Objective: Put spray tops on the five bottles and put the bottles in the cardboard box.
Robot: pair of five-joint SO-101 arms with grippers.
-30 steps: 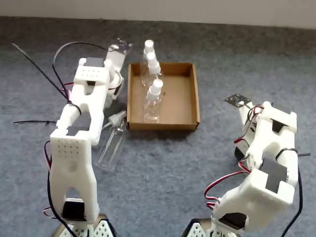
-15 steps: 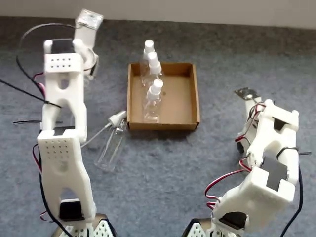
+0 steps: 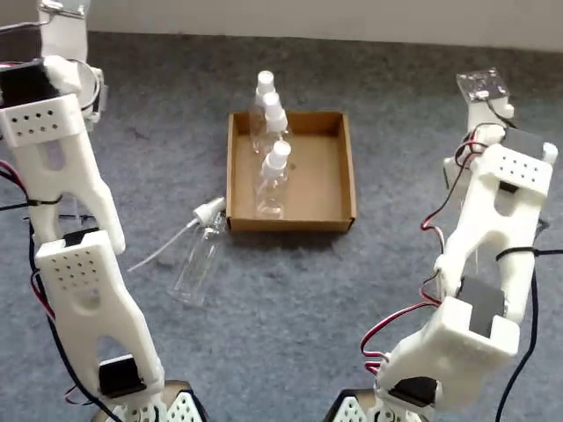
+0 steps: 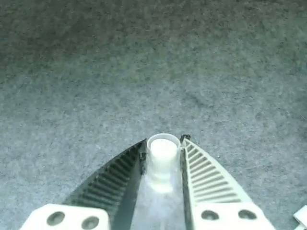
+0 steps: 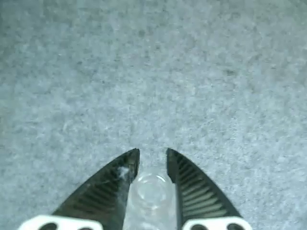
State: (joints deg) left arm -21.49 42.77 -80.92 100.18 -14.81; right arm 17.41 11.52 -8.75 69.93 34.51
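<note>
The cardboard box (image 3: 324,176) sits mid-table with three clear bottles (image 3: 271,183) in a row along its left side, each with a white spray top. Another clear bottle (image 3: 195,259) lies on the carpet left of the box. A loose spray top (image 3: 209,212) lies by its neck, tube trailing outward. My left gripper (image 3: 62,10) (image 4: 163,142) is raised at the far left back, shut on a white spray top. My right gripper (image 3: 482,83) (image 5: 152,153) is raised at the right, shut on a clear round piece (image 5: 151,189); bottle or cap, I cannot tell.
Grey carpet (image 3: 299,299) covers the table. Black cables (image 3: 18,207) trail along the left arm at the left edge. A pale wall strip runs along the back. Open carpet lies in front of the box and between the two arm bases.
The left arm swung from beside the box up to the far left back corner, carrying its spray top. The right arm rose and stretched toward the back right.
</note>
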